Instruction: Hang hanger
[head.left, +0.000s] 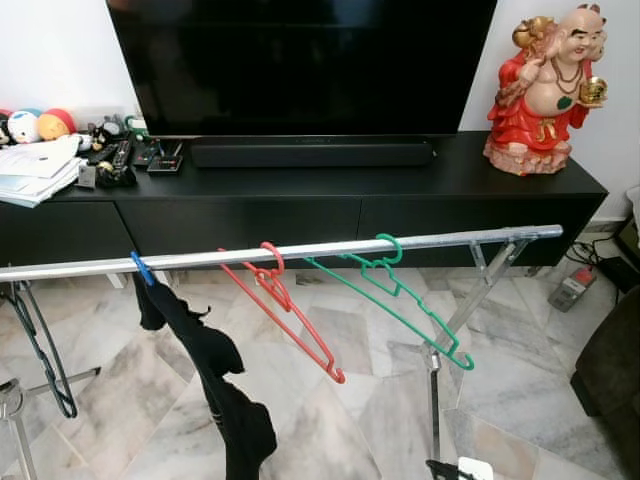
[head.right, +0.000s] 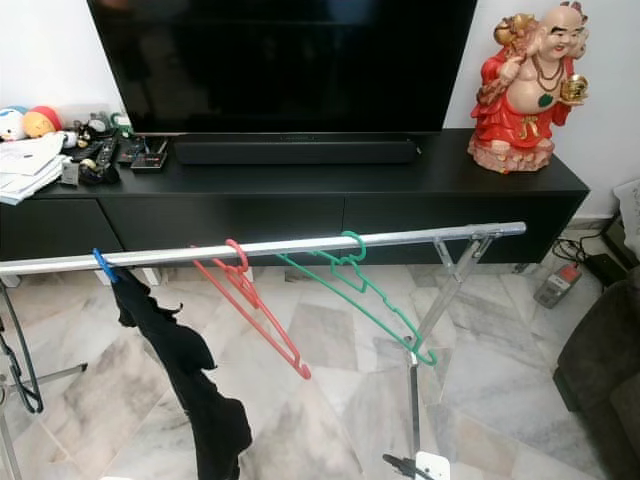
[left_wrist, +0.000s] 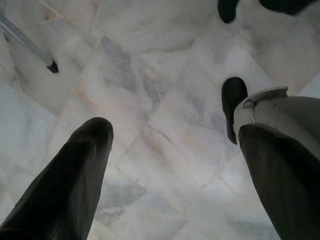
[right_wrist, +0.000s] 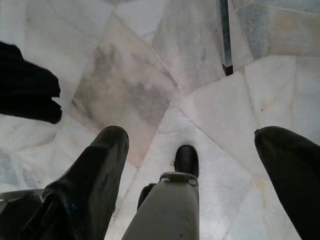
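green hanger (head.left: 400, 292) hangs on rail (head.left: 300, 250).

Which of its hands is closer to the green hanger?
Probably right. The green hanger hangs toward that side; left gripper and right gripper both point at the floor.

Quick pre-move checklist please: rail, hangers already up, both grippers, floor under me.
1. Metal rail level and in front: ok.
2. Red hanger and green hanger hooked on rail: ok.
3. Black garment hanging from blue hanger: ok.
4. Left gripper open, empty, over the marble floor: ok.
5. Right gripper open, empty: ok.
6. Hanger still to hang: cannot tell.
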